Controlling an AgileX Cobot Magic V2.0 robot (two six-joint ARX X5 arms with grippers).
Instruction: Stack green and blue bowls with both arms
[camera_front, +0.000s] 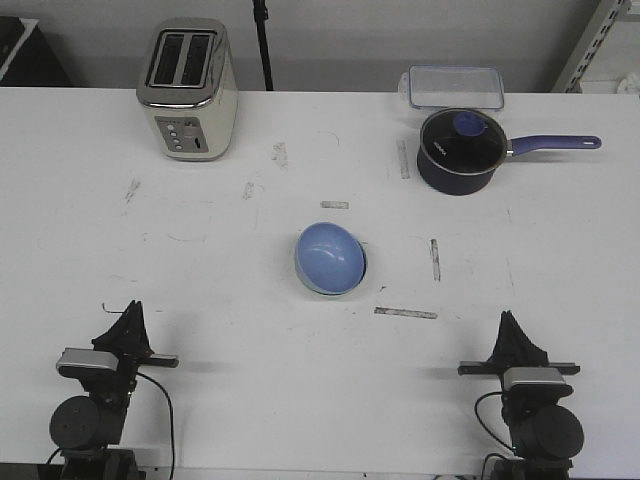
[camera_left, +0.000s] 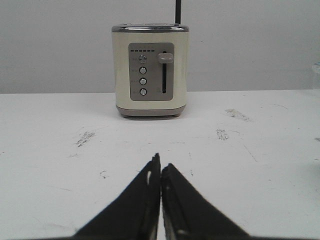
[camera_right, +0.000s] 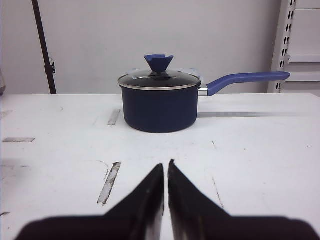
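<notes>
blue bowl (camera_front: 330, 258) mid-table, well apart from both empty, closed grippers: left (camera_front: 128, 318), right (camera_front: 513, 328).

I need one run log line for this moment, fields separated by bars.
left tool shut, empty | right tool shut, empty | blue bowl upside down, table centre | pale rim under its edge, likely green bowl beneath

Lidded navy saucepan (camera_right: 159, 104) on white table (camera_right: 260, 150), beyond closed right tool (camera_right: 165, 167).

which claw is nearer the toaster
Left. The left claw sits at the near edge directly in line with the toaster; the right claw is across the table, facing the saucepan.
</notes>
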